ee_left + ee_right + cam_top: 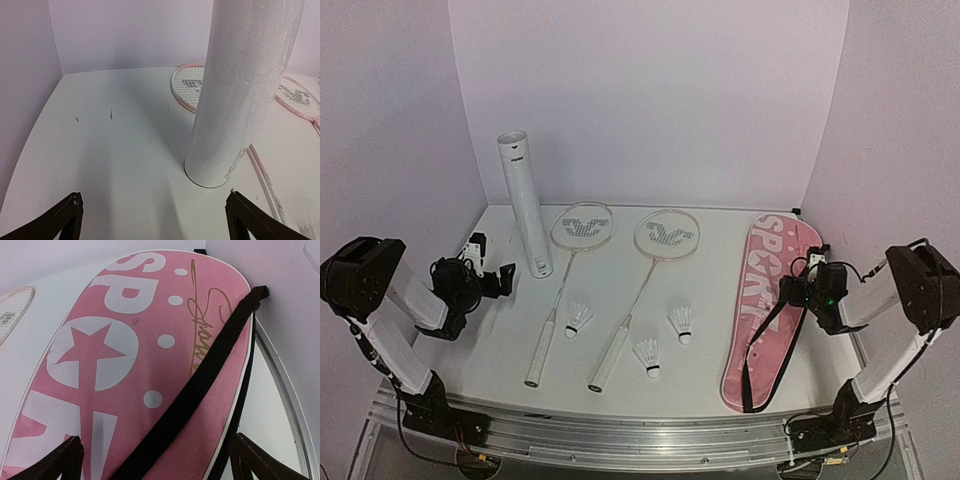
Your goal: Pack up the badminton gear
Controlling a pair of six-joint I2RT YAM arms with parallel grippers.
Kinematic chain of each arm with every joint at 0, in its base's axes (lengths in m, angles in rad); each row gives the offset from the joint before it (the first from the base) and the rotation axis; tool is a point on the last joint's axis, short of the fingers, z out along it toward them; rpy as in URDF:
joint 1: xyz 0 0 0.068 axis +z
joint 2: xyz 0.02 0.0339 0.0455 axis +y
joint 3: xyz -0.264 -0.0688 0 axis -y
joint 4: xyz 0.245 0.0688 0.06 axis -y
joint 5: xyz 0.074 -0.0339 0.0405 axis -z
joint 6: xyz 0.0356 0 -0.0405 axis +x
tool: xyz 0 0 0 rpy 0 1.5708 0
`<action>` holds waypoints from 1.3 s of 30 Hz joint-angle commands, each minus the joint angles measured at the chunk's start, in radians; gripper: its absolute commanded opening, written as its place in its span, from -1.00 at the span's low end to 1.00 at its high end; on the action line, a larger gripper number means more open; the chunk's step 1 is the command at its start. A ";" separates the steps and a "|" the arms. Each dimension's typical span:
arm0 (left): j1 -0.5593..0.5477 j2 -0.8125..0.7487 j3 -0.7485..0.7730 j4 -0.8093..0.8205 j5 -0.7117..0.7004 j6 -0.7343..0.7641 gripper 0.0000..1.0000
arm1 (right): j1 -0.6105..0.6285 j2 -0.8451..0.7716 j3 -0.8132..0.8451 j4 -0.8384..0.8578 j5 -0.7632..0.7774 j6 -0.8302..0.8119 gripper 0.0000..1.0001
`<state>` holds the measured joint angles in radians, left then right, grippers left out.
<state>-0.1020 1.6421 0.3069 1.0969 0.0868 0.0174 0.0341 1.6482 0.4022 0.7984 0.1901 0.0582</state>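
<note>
White tabletop (710, 300) within pale lilac walls. Two slim pale-framed rackets with white handles (583, 227) and three small white feather shuttlecocks (648, 355) lie unpacked at centre, between the tall white cylindrical tube (525, 205) and the long pink fabric bag (765, 310). Left claw (153, 196) — spread wide, empty — is levelled low at the tube's base; right claw (155, 439), equally wide, hangs tilted over the bag's lettered end. Probable first step: opening the bag — best gripped at its zip edge, not the loose black strap (200, 385).
</note>
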 commanded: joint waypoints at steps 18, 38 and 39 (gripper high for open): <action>-0.001 -0.356 0.041 -0.307 0.180 -0.012 0.99 | 0.025 -0.396 0.317 -0.429 -0.381 0.176 0.83; 0.001 -0.109 0.436 -0.154 0.438 -0.031 0.99 | 0.312 -0.184 0.667 -0.414 -0.445 0.060 0.83; 0.001 -0.091 0.459 -0.155 0.453 -0.028 0.99 | 0.315 -0.176 0.680 -0.411 -0.450 0.060 0.83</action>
<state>-0.1020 1.4926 0.6751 0.9039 0.4785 -0.0181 0.3384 1.4471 1.0064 0.3505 -0.2202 0.1322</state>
